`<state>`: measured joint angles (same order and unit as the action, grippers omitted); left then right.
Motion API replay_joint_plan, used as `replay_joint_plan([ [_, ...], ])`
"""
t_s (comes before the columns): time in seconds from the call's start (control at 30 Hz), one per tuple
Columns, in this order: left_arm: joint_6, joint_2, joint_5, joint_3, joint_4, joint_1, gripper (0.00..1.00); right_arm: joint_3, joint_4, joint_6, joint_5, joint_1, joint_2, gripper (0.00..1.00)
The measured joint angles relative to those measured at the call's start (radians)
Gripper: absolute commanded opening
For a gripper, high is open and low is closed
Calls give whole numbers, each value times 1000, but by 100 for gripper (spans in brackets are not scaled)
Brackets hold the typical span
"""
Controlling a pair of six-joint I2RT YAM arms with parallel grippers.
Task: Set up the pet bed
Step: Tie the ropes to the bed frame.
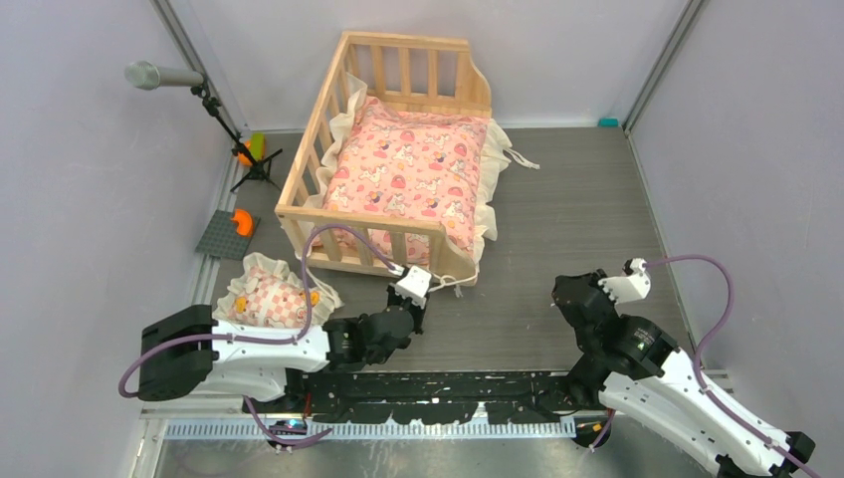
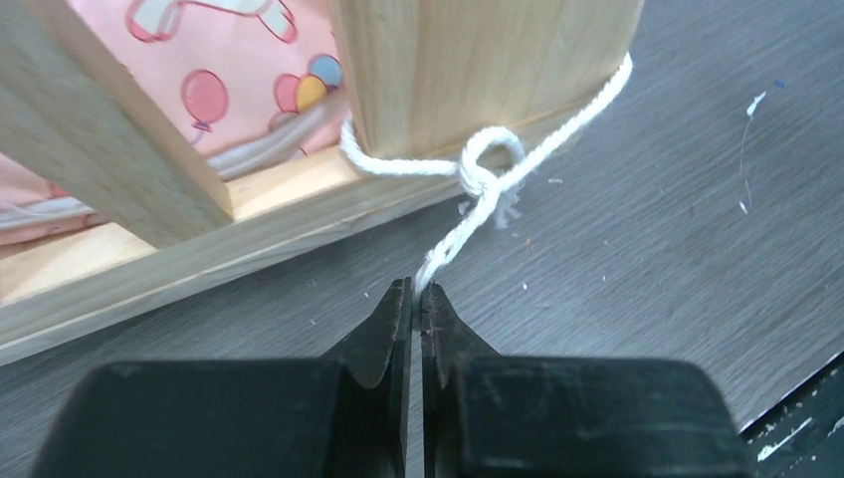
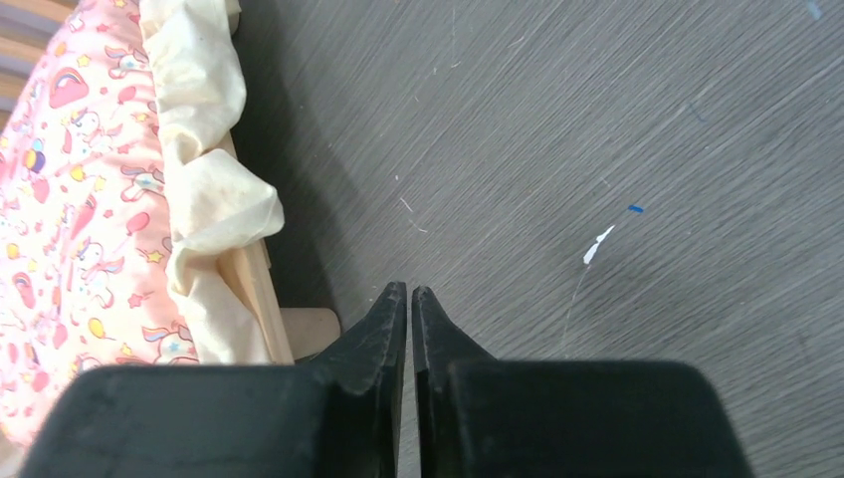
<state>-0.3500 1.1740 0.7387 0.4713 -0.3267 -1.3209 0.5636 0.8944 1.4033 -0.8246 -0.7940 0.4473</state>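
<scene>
The pet bed point(image 1: 311, 134) is a pale wood crib frame at the back centre, with the pink printed cushion point(image 1: 408, 169) lying inside it. A white cord point(image 2: 498, 184) is knotted round the bed's near corner post point(image 2: 478, 60). My left gripper point(image 2: 416, 289) is shut on the free end of that cord, just in front of the bed's near right corner point(image 1: 428, 291). My right gripper point(image 3: 409, 292) is shut and empty, over the floor to the right of the bed point(image 1: 562, 291). The cushion's cream frill point(image 3: 214, 189) hangs over the bed's side.
A small frilled pillow point(image 1: 267, 296) lies on the floor just beyond my left arm. A microphone stand point(image 1: 164, 76), an orange-green item point(image 1: 249, 149) and a grey plate with an orange piece point(image 1: 227, 234) stand along the left wall. Walls close both sides.
</scene>
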Motion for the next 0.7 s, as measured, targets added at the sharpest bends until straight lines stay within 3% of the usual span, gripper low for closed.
replay_joint_plan([
  [0.03, 0, 7, -9, 0, 3, 0, 7, 0, 0, -9, 1, 0, 0, 22],
  [0.1, 1, 25, -32, 3, 8, 0, 26, 0, -9, -40, 10, 0, -7, 31],
  [0.17, 5, 38, -52, 10, 18, 0, 35, -1, -27, -75, 23, 0, -25, 38],
  [0.33, 6, 44, -93, 43, 50, 0, 56, -1, -86, -177, 66, 0, -62, 45],
  [0.57, -7, -18, -147, 75, 146, -4, 54, 9, -177, -374, 195, 0, -1, 45],
  [0.7, -82, -113, -138, 145, 303, -16, 54, 76, -211, -503, 294, 0, 119, 46],
])
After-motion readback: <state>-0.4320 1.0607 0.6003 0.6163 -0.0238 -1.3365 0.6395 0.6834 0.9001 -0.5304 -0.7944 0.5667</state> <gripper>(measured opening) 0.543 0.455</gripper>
